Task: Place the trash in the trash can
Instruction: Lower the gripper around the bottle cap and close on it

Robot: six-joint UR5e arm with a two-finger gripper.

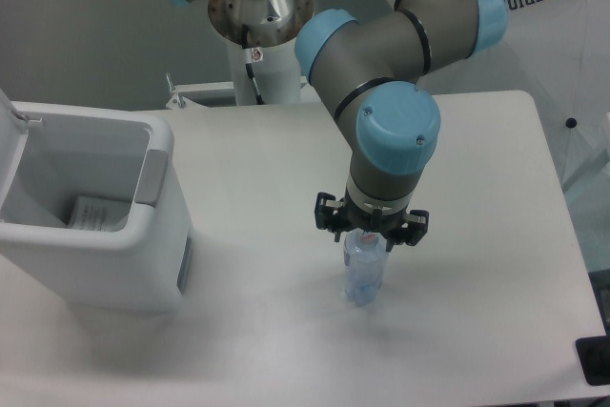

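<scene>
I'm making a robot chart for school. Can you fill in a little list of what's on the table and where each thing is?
bottle: small clear water bottle, upright on the table, right of the bin
gripper: directly over the bottle's top, jaws spread either side of the cap, not closed
trash can: big white bin at the left, lid open
packet: flat white packet with black print, lying inside the bin
left to do: bottle not in the bin

The gripper (371,232) covers the water bottle's (364,274) cap, so its grip is unclear. Packet (98,213) print is too small to read, and the trash can (143,264) is cut off left.
</scene>
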